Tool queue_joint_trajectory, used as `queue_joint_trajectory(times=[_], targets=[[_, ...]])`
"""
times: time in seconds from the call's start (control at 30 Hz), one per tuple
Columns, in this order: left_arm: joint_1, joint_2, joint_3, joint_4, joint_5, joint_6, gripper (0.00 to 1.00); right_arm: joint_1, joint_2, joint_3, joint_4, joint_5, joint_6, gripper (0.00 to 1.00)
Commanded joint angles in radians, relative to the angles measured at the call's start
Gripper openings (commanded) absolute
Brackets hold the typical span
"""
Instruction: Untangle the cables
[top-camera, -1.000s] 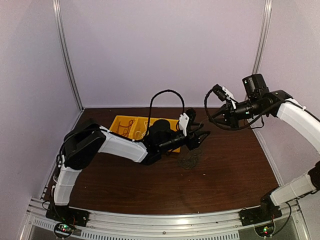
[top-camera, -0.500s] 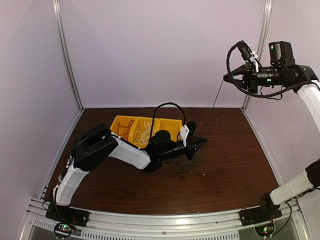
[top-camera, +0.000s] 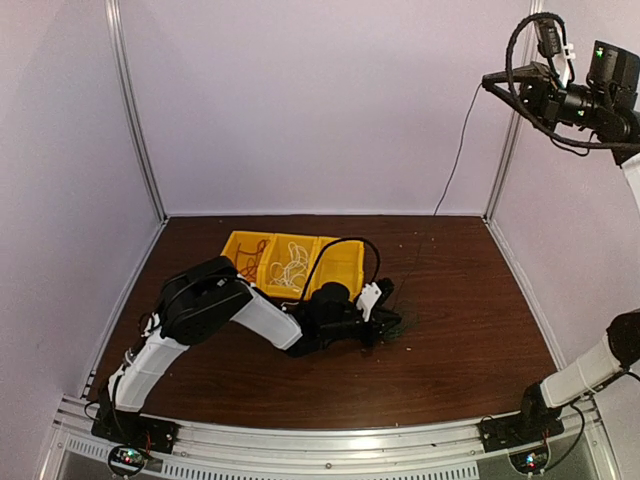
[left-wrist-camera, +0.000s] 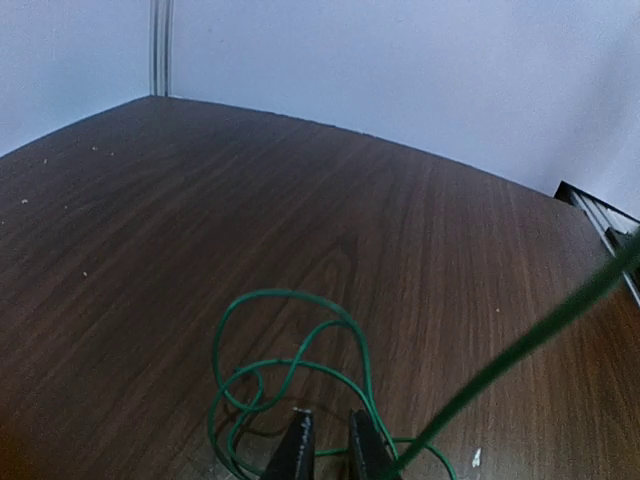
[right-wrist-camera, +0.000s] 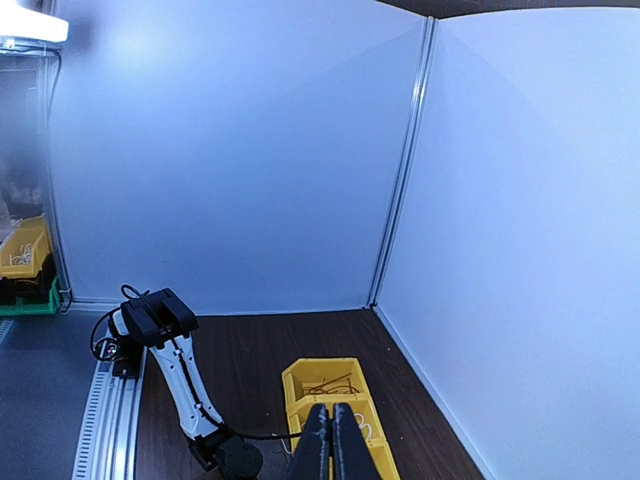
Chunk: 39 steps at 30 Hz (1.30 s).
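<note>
Top external: yellow bin (top-camera: 345, 262) holds red cable (top-camera: 247, 262), white cable (top-camera: 290, 270); right tool (top-camera: 490, 83) pinches green cable (left-wrist-camera: 500, 365).

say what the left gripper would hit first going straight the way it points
Most likely the green cable loops lying on the table just ahead of the left gripper; beyond them only bare wood shows.

Table (top-camera: 470, 330): dark brown, with fine wood grain and a few pale specks. Bin (top-camera: 345, 262): plain yellow. Red cable (top-camera: 248, 262) and white cable (top-camera: 290, 270): each one colour throughout. Green cable (left-wrist-camera: 288, 293): bright green in the left wrist view, near-black from above. Left arm (top-camera: 250, 310): white links, black joints. Walls (top-camera: 320, 100): pale lilac, unpatterned.
</note>
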Motion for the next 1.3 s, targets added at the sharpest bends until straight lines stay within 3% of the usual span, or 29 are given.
queue_joint_trajectory(times=[0.0,0.13,0.27,0.37,0.47,0.5,0.53,0.63,0.73,0.93,1.07,1.17,1.27], targets=[[0.007,-0.004,-0.005,-0.018,-0.003,0.018,0.12,-0.01,-0.015,0.016,0.053,-0.05,0.034,0.0],[0.007,-0.002,-0.012,-0.023,-0.01,0.016,0.12,-0.024,-0.024,0.036,0.078,-0.065,0.059,0.0],[0.007,0.001,-0.022,-0.034,-0.035,0.018,0.35,-0.067,-0.03,0.091,0.21,-0.129,0.167,0.0],[0.008,0.008,-0.01,-0.064,-0.043,0.028,0.33,-0.124,-0.07,0.041,0.569,-0.159,0.493,0.0],[0.011,0.011,-0.015,-0.059,-0.045,0.021,0.29,-0.172,-0.077,-0.04,1.252,-0.18,1.042,0.0],[0.013,0.011,-0.018,-0.051,-0.045,0.014,0.28,-0.191,-0.068,-0.05,1.399,-0.169,1.139,0.0],[0.014,0.011,-0.022,-0.045,-0.047,0.01,0.28,-0.204,-0.065,-0.048,1.419,-0.164,1.146,0.0],[0.016,-0.002,-0.046,-0.021,-0.044,-0.003,0.26,-0.215,-0.066,-0.068,1.263,-0.163,1.018,0.0],[0.017,-0.034,-0.086,0.002,-0.049,-0.001,0.22,-0.23,-0.103,-0.194,1.275,-0.134,0.977,0.0],[0.024,-0.227,-0.285,0.157,-0.063,-0.015,0.16,-0.255,-0.165,-0.42,0.924,-0.078,0.635,0.0],[0.028,-0.364,-0.363,0.156,-0.077,0.009,0.16,-0.289,-0.216,-0.613,0.721,-0.029,0.415,0.0],[0.031,-0.435,-0.367,0.079,-0.074,0.038,0.2,-0.295,-0.229,-0.692,0.451,0.085,0.128,0.0],[0.033,-0.476,-0.358,-0.005,-0.069,0.071,0.29,-0.296,-0.237,-0.778,0.32,0.149,-0.021,0.0]])
